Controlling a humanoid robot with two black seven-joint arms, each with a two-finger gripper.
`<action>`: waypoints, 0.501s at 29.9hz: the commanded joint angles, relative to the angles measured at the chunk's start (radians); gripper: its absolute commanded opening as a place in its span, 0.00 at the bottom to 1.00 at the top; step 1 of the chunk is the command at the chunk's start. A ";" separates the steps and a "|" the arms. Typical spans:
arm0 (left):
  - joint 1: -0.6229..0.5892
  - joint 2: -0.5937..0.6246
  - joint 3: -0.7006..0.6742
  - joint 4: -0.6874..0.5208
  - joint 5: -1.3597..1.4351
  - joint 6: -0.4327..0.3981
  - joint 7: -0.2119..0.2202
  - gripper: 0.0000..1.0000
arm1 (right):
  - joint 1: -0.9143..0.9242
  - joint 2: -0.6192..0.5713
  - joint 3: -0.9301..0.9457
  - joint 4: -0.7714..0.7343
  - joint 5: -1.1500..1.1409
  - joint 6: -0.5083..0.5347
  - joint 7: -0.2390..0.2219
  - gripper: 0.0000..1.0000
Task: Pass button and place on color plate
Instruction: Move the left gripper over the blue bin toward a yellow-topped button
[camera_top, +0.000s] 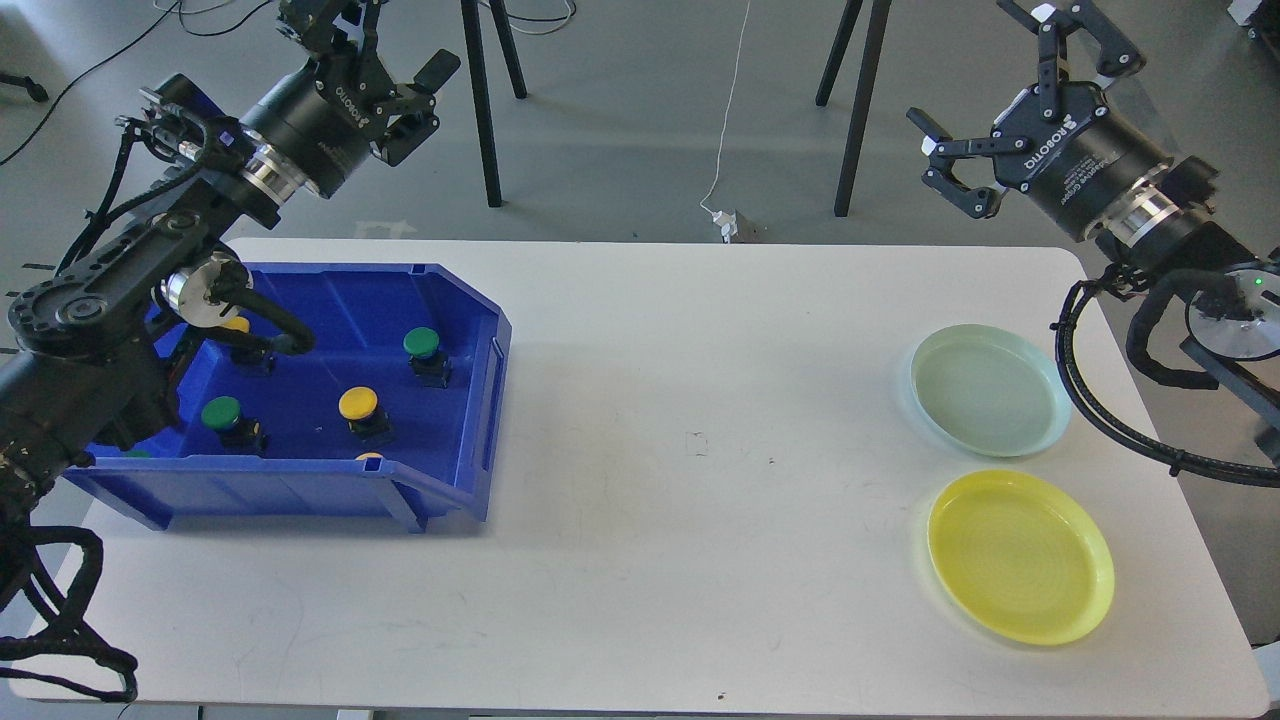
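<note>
Several push buttons lie in a blue bin (300, 490) at the left of the white table: a green one (421, 343), a yellow one (358, 403) and another green one (221, 412). Others are partly hidden by my left arm and the bin's front wall. A pale green plate (988, 392) and a yellow plate (1020, 556) sit bare at the right. My left gripper (385, 40) hangs open and holds nothing, high above the bin's far edge. My right gripper (965, 65) is open too, raised beyond the table's far right corner.
The wide middle of the table (700, 440) lies between bin and plates. Black stand legs (485, 110) and a white cable (730, 130) are on the floor behind the table. My right arm's cable loop (1100, 420) hangs by the green plate.
</note>
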 joint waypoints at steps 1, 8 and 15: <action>0.000 0.003 -0.005 0.003 -0.001 0.000 0.000 1.00 | -0.009 0.012 0.001 0.001 -0.001 -0.003 0.000 1.00; 0.000 -0.005 -0.068 0.010 -0.189 0.000 0.000 1.00 | -0.013 0.027 0.010 -0.019 -0.003 -0.002 0.000 1.00; 0.027 -0.082 -0.227 -0.011 -0.334 0.000 0.000 0.99 | -0.015 0.036 0.011 -0.017 -0.003 -0.002 0.000 1.00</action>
